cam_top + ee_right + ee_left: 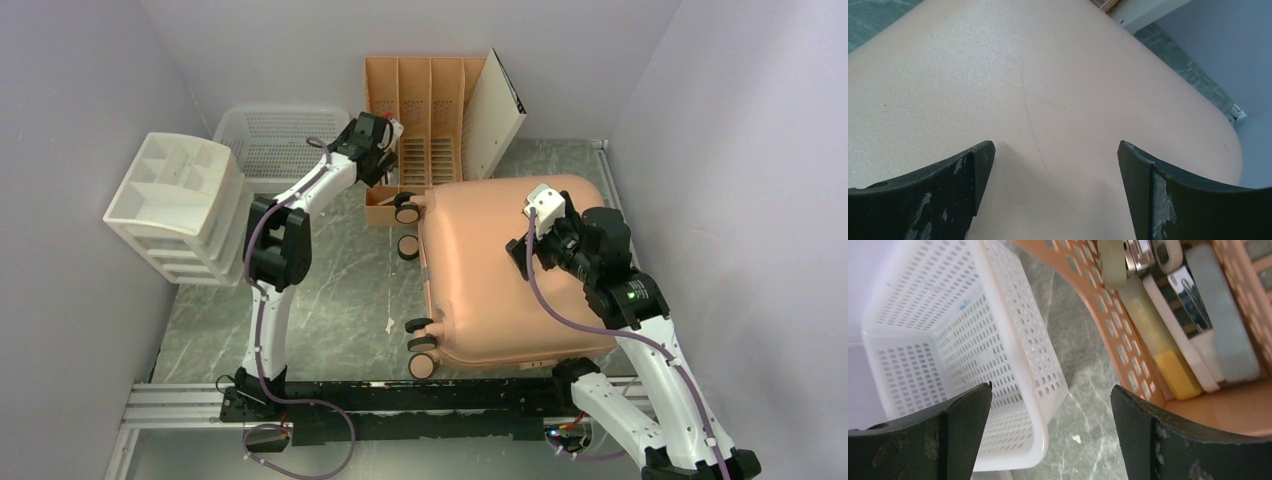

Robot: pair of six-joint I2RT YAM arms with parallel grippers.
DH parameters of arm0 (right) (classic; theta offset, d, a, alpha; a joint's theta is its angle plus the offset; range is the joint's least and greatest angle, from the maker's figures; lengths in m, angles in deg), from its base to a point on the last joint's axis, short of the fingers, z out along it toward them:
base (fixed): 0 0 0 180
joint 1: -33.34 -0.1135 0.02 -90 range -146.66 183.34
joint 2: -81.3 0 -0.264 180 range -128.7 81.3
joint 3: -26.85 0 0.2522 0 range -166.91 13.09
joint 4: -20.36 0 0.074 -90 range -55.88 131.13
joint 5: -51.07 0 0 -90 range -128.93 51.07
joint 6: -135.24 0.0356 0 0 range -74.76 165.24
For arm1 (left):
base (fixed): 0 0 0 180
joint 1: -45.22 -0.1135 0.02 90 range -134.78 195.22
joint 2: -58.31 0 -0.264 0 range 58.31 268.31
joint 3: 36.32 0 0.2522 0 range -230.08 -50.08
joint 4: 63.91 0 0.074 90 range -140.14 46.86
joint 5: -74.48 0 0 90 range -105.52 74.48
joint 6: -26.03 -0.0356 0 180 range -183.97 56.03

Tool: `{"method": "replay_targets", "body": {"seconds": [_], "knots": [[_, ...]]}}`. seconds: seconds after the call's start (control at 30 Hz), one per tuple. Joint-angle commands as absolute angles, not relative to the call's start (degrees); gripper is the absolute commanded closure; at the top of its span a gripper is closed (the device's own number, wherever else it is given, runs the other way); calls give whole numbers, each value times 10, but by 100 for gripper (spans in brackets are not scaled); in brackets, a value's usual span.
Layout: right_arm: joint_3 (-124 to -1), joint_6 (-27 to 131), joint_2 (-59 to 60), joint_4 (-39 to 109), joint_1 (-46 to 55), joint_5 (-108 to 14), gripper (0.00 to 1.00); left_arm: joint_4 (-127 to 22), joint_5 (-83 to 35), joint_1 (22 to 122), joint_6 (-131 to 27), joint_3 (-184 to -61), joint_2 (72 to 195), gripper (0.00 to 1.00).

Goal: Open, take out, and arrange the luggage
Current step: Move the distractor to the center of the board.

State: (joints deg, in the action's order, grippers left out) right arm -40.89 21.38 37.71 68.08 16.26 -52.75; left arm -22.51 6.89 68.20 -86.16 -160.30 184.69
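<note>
The luggage is a large salmon-pink hard-shell suitcase. It lies flat and closed on the table at centre right, with its black wheels on its left side. My right gripper hovers over the right part of the shell. In the right wrist view it is open and empty, just above the pink shell. My left gripper is at the back, apart from the suitcase. In the left wrist view it is open and empty above bare table.
A white perforated basket and an orange-tan slotted rack holding several flat items flank my left gripper. A white board leans on the rack. A white drawer organiser stands left. Walls close in on three sides.
</note>
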Motion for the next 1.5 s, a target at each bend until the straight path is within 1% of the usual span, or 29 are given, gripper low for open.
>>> {"method": "replay_targets", "body": {"seconds": [0.0, 0.17, 0.33, 0.43, 0.53, 0.6, 0.67, 0.8, 0.83, 0.9, 0.97, 1.07, 1.2, 1.3, 1.4, 1.47], "knots": [[-467, 211, 373, 690, 159, -535, 0, -209, 38, 738, -866, -1682, 1905, 5], [-512, 222, 358, 704, 159, -543, 0, -179, 32, 778, -860, -1750, 1959, 4], [-565, 263, 310, 669, 158, -495, 0, -170, 20, 788, -834, -1789, 1971, 4], [-614, 281, 255, 646, 158, -465, 0, -189, 3, 778, -816, -1770, 1937, 3], [-680, 314, 183, 626, 158, -426, 1, -187, -55, 762, -796, -1765, 1898, 3], [-733, 342, 127, 620, 158, -405, 2, -191, -97, 749, -788, -1754, 1867, 3], [-778, 367, 76, 605, 158, -391, 4, -192, -113, 739, -782, -1746, 1835, 3], [-834, 399, -21, 558, 155, -362, 7, -160, -152, 701, -774, -1734, 1768, 3], [-842, 405, -42, 544, 155, -355, 8, -149, -180, 686, -776, -1724, 1750, 3], [-857, 418, -85, 515, 152, -338, 10, -122, -235, 655, -795, -1693, 1711, 3], [-874, 425, -130, 494, 148, -321, 12, -121, -248, 629, -818, -1623, 1656, 3], [-917, 422, -202, 484, 135, -283, 12, -148, -268, 591, -856, -1453, 1551, 3], [-973, 425, -288, 474, 127, -247, 12, -157, -315, 561, -904, -1295, 1439, 3], [-1019, 435, -349, 466, 124, -239, 13, -140, -365, 555, -930, -1232, 1387, 3], [-1081, 449, -410, 468, 122, -219, 19, -143, -399, 551, -941, -1182, 1353, 3], [-1110, 451, -448, 464, 122, -208, 21, -146, -412, 549, -944, -1157, 1340, 3]]}}
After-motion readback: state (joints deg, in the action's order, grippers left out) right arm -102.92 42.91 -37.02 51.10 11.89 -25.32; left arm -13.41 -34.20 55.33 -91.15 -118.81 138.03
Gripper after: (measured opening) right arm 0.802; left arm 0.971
